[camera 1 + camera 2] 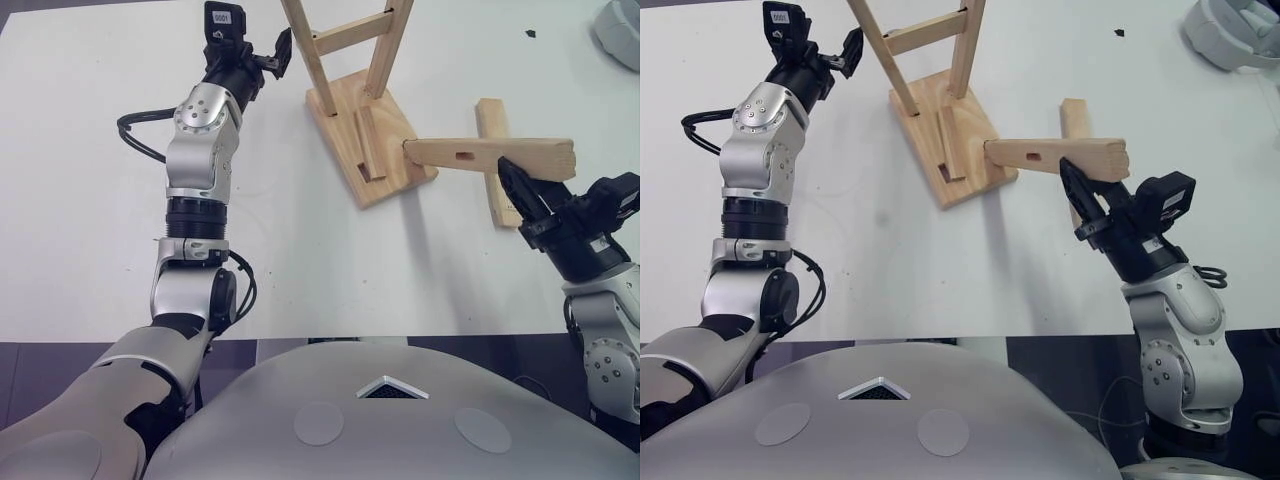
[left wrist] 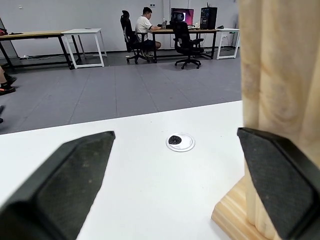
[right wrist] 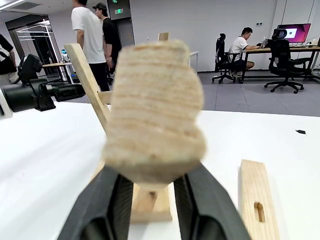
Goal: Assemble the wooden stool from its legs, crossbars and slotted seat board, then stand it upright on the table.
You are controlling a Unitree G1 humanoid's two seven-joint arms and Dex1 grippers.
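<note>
Currently the job looks to be at the third leg. The pale, rectangular wooden slotted seat board (image 1: 395, 125) lies flat on the white table (image 1: 80, 150), near the far edge and about midway along it. Its long axis runs from far-left to near-right. Two slim pale wooden standing legs (image 1: 305, 55), tied by a short wooden crossbar (image 1: 350, 32), already rise from its far end.

The right gripper (image 1: 512, 176) has its jaws clamped on a thick pale wooden leg (image 1: 490, 155), near that leg's right end. The leg slants up from the board to the right gripper and, seen from above, runs parallel to the far edge. Its left end sits in the hole at the board's near-right end. A small mortise shows on the side facing the near edge.

A second, loose leg (image 1: 492, 115) lies flat beneath it toward the right edge, long axis running far to near. The left gripper (image 1: 272, 55) has its jaws wide apart and grips nothing, with one pad (image 2: 275, 185) just beside a standing leg.

Next, I judge, the held leg must swing from its slant towards upright. Its end then needs to stay in the hole, while the left gripper stays open.
</note>
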